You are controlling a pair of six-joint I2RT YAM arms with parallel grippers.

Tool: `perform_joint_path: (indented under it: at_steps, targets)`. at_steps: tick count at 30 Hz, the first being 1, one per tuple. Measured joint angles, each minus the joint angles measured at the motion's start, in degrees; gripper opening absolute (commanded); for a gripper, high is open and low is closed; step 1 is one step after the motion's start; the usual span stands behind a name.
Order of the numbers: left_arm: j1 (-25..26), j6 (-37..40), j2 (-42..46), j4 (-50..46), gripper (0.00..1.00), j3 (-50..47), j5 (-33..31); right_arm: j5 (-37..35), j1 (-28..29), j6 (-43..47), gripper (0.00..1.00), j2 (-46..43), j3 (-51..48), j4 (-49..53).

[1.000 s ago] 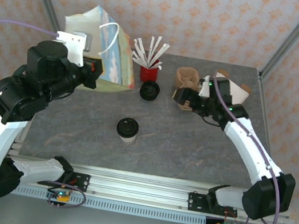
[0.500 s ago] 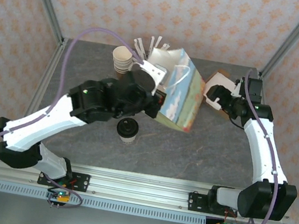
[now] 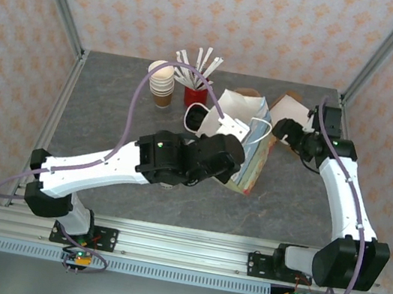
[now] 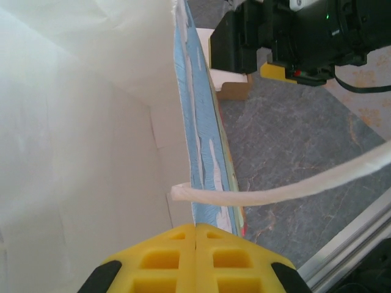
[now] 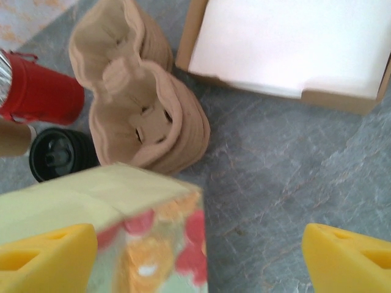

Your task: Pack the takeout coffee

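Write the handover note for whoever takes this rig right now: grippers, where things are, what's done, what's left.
Left gripper: shut on the wall edge of the paper bag, holding it mid-table.
Right gripper: open, the bag's corner between its fingers, not gripped.
Takeout coffee: hidden, probably beneath the left arm. The part of the bag's inside that the left wrist view shows holds no cup.
Done: bag gripped by the left gripper.
Left: spread the bag's mouth, then put the lidded cup in.

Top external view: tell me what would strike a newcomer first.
The big printed paper bag mid-table, its wall pinched in the shut left gripper. The right gripper hangs open at the bag's right side. Behind stand a red holder of white sticks and stacked cream paper cups.
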State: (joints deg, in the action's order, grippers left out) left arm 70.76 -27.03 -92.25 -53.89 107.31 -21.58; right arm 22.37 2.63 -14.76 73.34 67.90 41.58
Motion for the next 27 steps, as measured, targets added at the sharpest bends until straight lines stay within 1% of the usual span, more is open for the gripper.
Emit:
perform_joint_path:
  at_steps: [2,7,11,23,27]
  targets:
    - [0.50,-0.24,-1.07,-0.37,0.00,0.02,-0.70,0.33,1.66,-0.22,0.86,0.35,-1.84,-0.11]
    - [1.05,-1.11,-3.34,-0.76,0.10,0.02,-0.79,2.64,6.12,-1.05,0.85,2.49,-4.37,-1.75]
    - [1.16,-1.73,-4.31,-0.74,0.13,0.02,0.22,4.26,7.52,-1.25,0.84,3.89,-5.27,-2.80]
    - [3.69,-1.86,-4.35,-0.66,0.10,2.23,1.44,4.72,7.56,-0.79,0.84,3.17,-6.67,-3.28]
    - [4.74,-1.86,-4.31,-0.52,0.10,2.82,1.68,6.21,8.02,-0.74,0.84,2.10,-6.69,-3.26]
